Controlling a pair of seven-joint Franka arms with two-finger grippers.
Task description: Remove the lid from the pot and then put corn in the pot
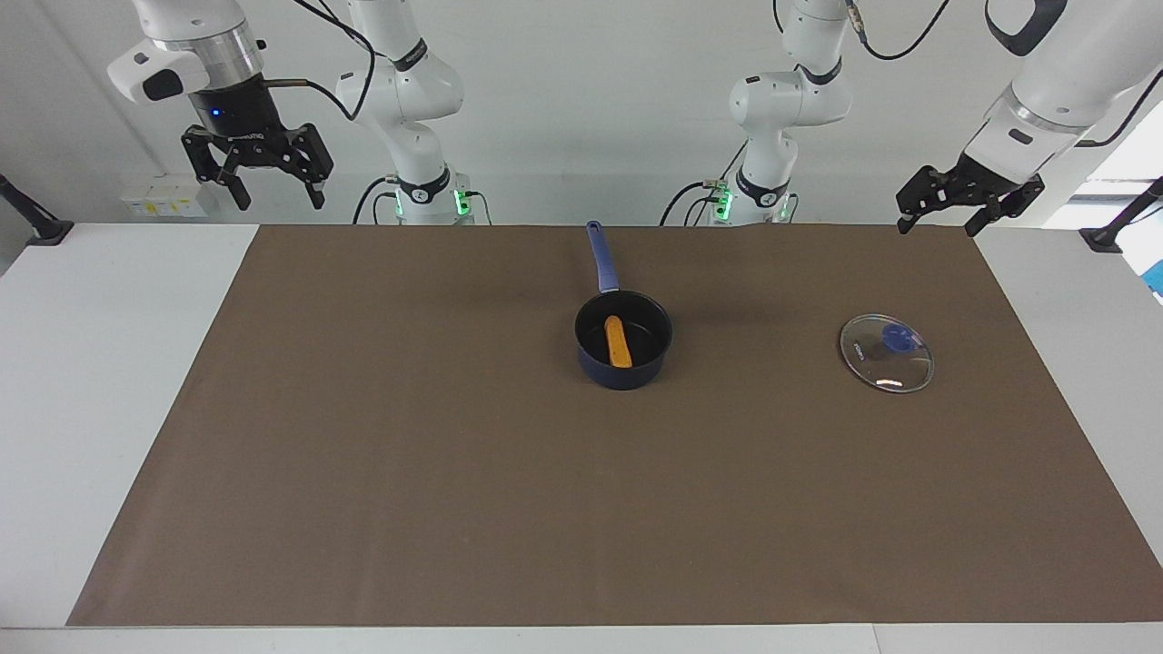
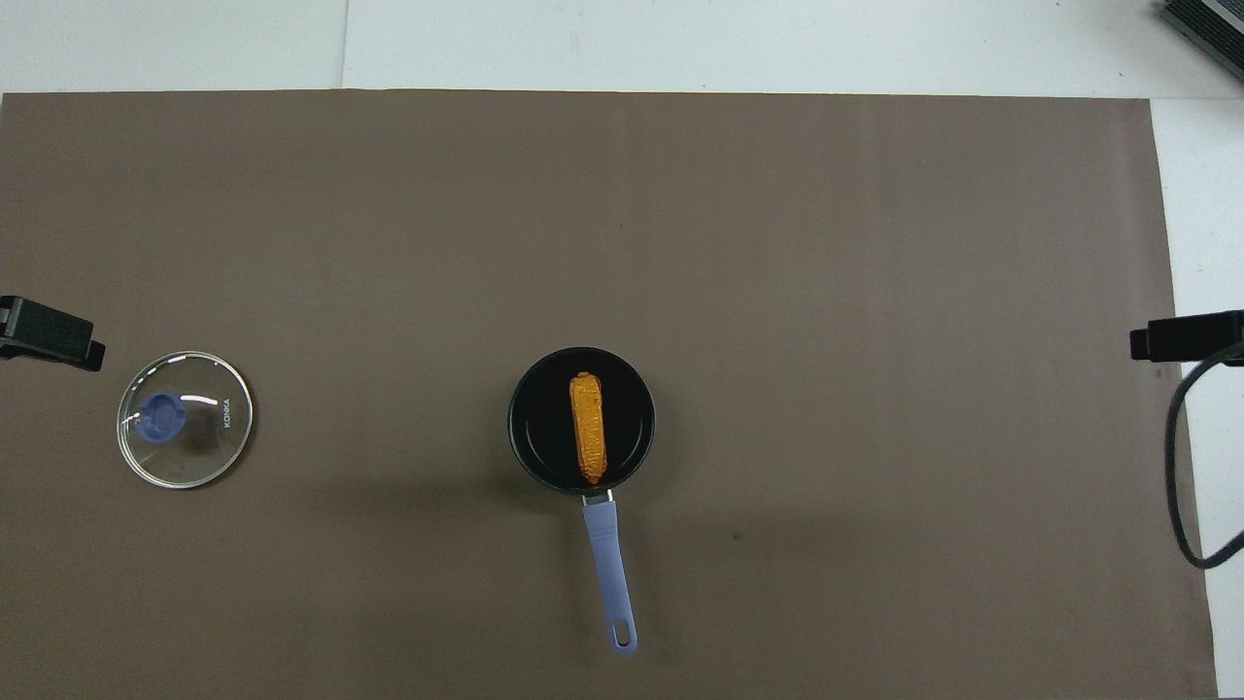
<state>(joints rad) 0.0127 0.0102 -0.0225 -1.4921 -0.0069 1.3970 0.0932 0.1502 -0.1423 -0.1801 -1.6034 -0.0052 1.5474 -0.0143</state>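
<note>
Keeping both wide-open, empty hands, left hand (image 1: 961,204) and right hand (image 1: 256,165), clear of pot (image 1: 623,343) holding corn (image 1: 618,341)

Orange corn (image 1: 619,341) lies in the open navy pot (image 1: 636,372); glass lid (image 1: 887,353) flat toward the left arm's end.

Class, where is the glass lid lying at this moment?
The lid lies flat on the brown mat, off the pot, toward the left arm's end of the table and about level with the pot.
</note>
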